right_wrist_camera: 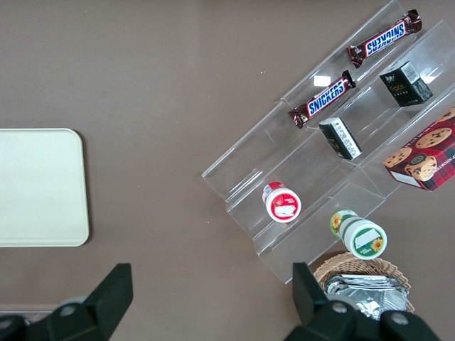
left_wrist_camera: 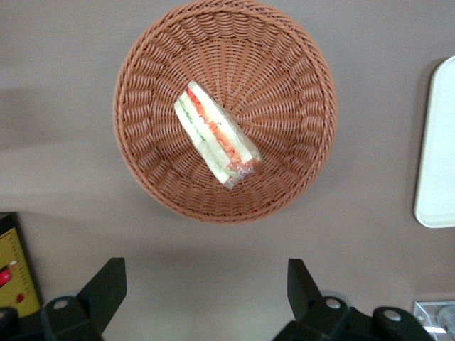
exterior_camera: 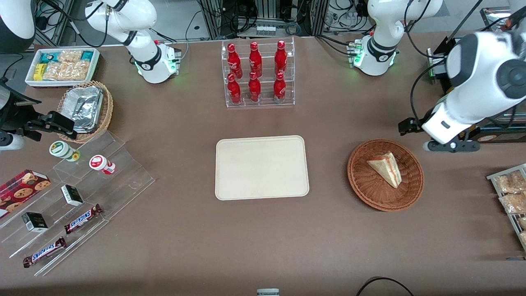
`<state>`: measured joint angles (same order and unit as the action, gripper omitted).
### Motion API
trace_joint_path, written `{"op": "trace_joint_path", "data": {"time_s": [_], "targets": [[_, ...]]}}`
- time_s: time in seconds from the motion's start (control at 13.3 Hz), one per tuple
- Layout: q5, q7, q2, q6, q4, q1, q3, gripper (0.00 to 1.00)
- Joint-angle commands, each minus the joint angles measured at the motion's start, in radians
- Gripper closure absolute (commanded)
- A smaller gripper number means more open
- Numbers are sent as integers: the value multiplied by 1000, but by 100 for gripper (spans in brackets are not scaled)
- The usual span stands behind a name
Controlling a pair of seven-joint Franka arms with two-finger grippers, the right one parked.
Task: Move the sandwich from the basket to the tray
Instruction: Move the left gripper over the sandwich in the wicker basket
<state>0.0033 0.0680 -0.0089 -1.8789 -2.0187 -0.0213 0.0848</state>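
Note:
The sandwich (exterior_camera: 386,168) (left_wrist_camera: 213,135), a pale bread wedge with red and green filling along its cut edge, lies in the round reddish-brown wicker basket (exterior_camera: 361,185) (left_wrist_camera: 149,170). My left gripper (exterior_camera: 451,146) (left_wrist_camera: 206,284) hovers above bare table beside the basket, a little farther from the front camera than it. Its black fingers (left_wrist_camera: 106,288) stand wide apart and open, with nothing between them. The cream rectangular tray (exterior_camera: 261,167) (left_wrist_camera: 437,163) sits flat mid-table with nothing on it, toward the parked arm's end from the basket.
A clear rack of red bottles (exterior_camera: 259,74) stands farther from the front camera than the tray. Snack packets on a rack (exterior_camera: 511,189) lie at the working arm's end. A dark box (exterior_camera: 493,133) sits under the arm. Acrylic steps with snacks (exterior_camera: 82,193) are at the parked arm's end.

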Motion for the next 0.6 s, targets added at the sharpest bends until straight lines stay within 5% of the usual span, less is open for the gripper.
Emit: {"op": "trace_joint_path", "data": {"time_s": [0.0, 0.38, 0.53], "targets": [[-9, -4, -11, -144, -121, -2, -4, 0], [-9, 27, 53, -267, -166, 0, -5, 0], [-9, 164, 75, -308, -167, 0, -5, 0]]}}
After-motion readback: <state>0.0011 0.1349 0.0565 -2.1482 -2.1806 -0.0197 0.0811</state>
